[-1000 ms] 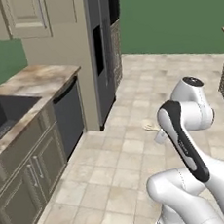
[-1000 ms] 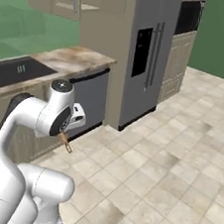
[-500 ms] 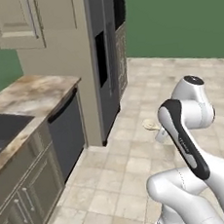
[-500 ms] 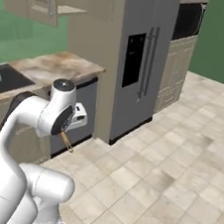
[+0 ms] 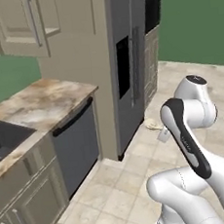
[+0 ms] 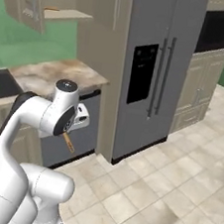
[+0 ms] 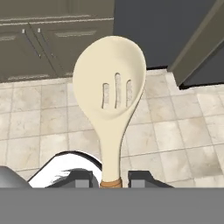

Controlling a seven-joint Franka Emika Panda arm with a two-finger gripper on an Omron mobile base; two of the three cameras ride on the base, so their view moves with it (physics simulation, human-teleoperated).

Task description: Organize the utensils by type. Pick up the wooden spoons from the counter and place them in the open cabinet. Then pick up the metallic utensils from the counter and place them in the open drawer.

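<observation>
The tool point(image 7: 110, 178) is clamped on the handle of a pale slotted wooden spoon point(image 7: 111, 94), its 2 dark fingertips point(image 7: 81, 178) showing at the bottom centre of the hand view, one on each side of the handle. The spoon's bowl, with 3 slots, stands up the middle of that frame over tiled floor point(image 7: 39, 127), with dark cabinet doors point(image 7: 52, 48) across the upper left.

In the left base view the spoon's pale bowl point(image 5: 153, 125) pokes out just left of the white arm, right of centre. In the right base view its brown handle end point(image 6: 68, 142) sticks down below the hand, left of centre.

The marbled countertop point(image 5: 44, 99) lies at the left of the left base view, beside a tall grey fridge point(image 5: 128, 63) at upper centre. A wall cabinet point(image 6: 62, 7) stands open in the upper left of the right base view.
</observation>
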